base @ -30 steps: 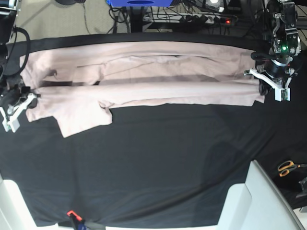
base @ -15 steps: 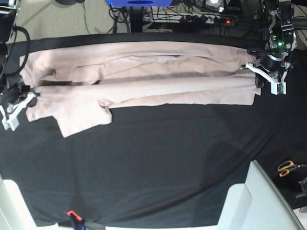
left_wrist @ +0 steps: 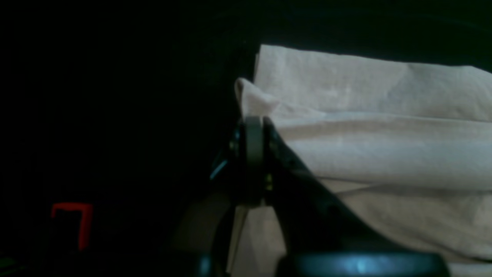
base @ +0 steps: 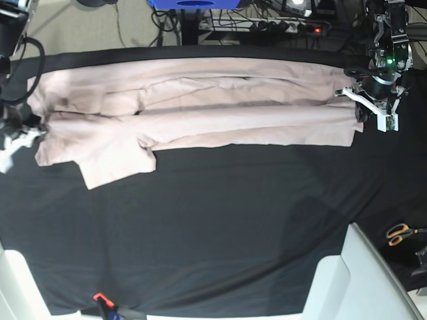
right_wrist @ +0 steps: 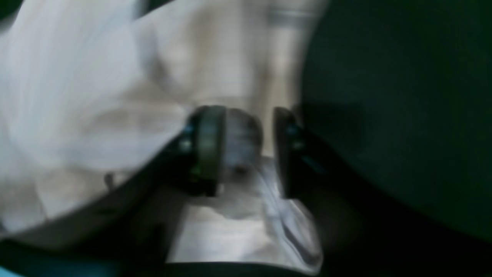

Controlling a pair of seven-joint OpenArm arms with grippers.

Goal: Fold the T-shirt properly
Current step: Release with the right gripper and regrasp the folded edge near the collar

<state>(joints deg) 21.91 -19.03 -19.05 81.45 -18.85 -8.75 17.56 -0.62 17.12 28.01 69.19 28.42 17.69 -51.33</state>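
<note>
At the far left of the base view, you have the right arm (base: 9, 50) coming in from the top corner, its lower end angled down and cut off by the picture's edge. Your right tool (right_wrist: 248, 132) is open, its fingertips well separated over the end of the pale pink T-shirt (base: 220, 120), with rumpled cloth showing between them (that wrist view is rather blurred). You can see one short sleeve (base: 117, 163) slanting toward the near side of the desk (base: 220, 233), just inward from that tool.

Going right, you have the shirt's body laid in a long, wide strip across the far part of the black-covered desk, with lengthwise folds and soft wrinkles. Below it, at the near edge, sits a small item with a red tip (base: 101, 298).

At the right, your left arm (base: 392, 40) reaches down from the top of the view, over the strip's other end. The left tool (left_wrist: 253, 127) is closed, gripping the T-shirt at that end; a small pucker of cloth pokes out beyond its tips. In the left wrist view, the fabric spreads from there to the right. Nearer you, scissors with orange handles (base: 397, 234) lie at the right edge, well apart from the shirt.
</note>
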